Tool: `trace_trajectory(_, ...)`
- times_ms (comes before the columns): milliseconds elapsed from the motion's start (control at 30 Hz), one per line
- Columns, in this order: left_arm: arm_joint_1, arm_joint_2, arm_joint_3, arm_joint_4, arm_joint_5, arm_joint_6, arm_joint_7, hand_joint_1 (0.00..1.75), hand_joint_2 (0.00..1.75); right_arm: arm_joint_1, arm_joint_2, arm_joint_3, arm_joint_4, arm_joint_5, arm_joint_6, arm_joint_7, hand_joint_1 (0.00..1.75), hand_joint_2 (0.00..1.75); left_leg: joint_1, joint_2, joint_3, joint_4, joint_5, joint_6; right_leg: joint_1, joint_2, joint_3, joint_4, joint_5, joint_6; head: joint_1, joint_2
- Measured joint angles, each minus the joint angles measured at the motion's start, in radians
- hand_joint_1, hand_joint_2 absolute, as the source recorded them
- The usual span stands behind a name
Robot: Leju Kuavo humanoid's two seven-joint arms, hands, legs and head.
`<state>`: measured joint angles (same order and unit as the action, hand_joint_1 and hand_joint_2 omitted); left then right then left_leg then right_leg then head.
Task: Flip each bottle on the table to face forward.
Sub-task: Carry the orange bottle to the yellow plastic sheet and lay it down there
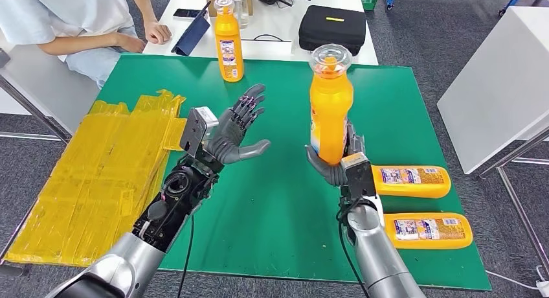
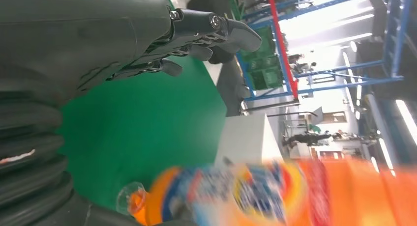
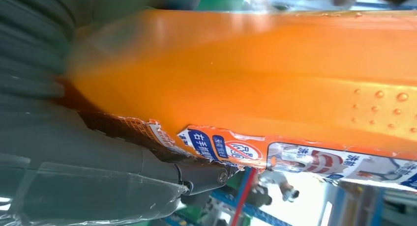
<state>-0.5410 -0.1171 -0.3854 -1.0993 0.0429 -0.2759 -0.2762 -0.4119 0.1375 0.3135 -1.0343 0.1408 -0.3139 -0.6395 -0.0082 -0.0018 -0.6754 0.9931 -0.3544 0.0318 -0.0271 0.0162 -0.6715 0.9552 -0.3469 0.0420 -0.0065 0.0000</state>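
My right hand (image 1: pixel 336 163) grips an orange bottle (image 1: pixel 329 103) upright above the green table (image 1: pixel 272 207); in the right wrist view the same orange bottle (image 3: pixel 275 73) lies against the hand (image 3: pixel 98 172). My left hand (image 1: pixel 236 131) is raised, fingers spread, palm toward the held bottle and a little apart from it. The left wrist view shows that hand (image 2: pixel 147 34) and the blurred bottle (image 2: pixel 275 194). Another orange bottle (image 1: pixel 228 40) stands upright at the far edge. Two more lie flat at the right, one bottle (image 1: pixel 409 181) nearer the middle, the other bottle (image 1: pixel 427 230) nearer the front.
A stack of yellow sheets (image 1: pixel 97 175) covers the table's left side. A seated person (image 1: pixel 84 19) is at the far left. Behind the green table, a white table holds a black case (image 1: pixel 331 27) and a tablet (image 1: pixel 192 34). Another white table (image 1: pixel 498 78) stands to the right.
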Motion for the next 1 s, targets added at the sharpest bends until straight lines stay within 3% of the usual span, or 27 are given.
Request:
trace_trajectory(533, 0.007, -0.008, -0.043, -0.039, 0.019, 0.004, -0.011, 0.00, 1.75, -0.118, 0.091, 0.074, 0.269, 0.131, 0.073, 0.053, 1.75, 1.75, 0.000, 0.000, -0.001, 0.000, 0.000, 0.000, 0.000, 0.000, -0.001, 0.000, 0.000, 0.000, 0.000, 0.000)
trace_trajectory(733, -0.003, -0.020, -0.043, -0.021, -0.013, 0.039, -0.011, 0.00, 1.75, -0.135, 0.124, 0.119, 0.314, 0.203, 0.049, 0.039, 1.75, 1.75, 0.000, 0.000, -0.001, 0.000, 0.000, 0.000, 0.000, 0.000, -0.002, 0.000, 0.000, 0.000, 0.000, 0.000)
trace_trajectory(1000, -0.049, -0.031, -0.041, 0.104, -0.060, 0.089, -0.033, 0.00, 1.75, -0.114, 0.137, 0.179, 0.292, 0.249, -0.012, 0.043, 1.75, 1.75, 0.000, -0.001, -0.002, 0.000, 0.000, 0.000, 0.000, 0.000, -0.002, 0.000, 0.000, 0.000, 0.000, 0.000)
